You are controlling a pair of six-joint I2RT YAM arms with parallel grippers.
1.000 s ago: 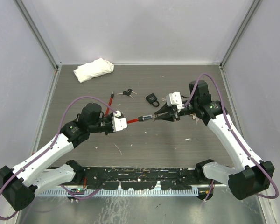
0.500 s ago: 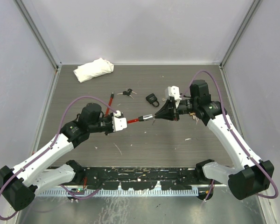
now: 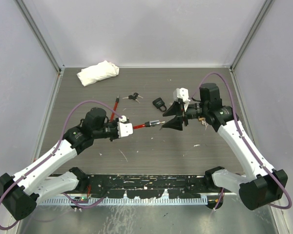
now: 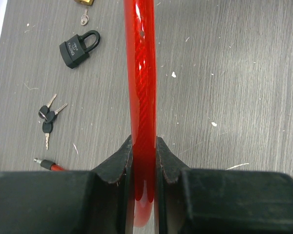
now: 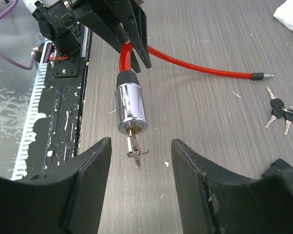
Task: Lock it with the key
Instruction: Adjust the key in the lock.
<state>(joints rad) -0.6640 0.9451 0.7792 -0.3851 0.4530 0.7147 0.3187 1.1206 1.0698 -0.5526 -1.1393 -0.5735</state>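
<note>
One key (image 5: 135, 148) in cylinder (image 5: 130, 108), right wrist view, left pincer (image 4: 143, 144) clamping red cable (image 4: 140, 58), right pincer (image 3: 170, 119) apart

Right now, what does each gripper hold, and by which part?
Left gripper: the red lock cable, pinched just behind the chrome cylinder. Right gripper: nothing, open; the key sits in that cylinder.

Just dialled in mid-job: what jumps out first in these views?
The red cable, pinched in the left gripper at table centre, ends in a chrome lock cylinder with a key stuck in its face. The right gripper stands open just in front of that key, not touching it. Behind lie a black padlock and a key bunch.
</note>
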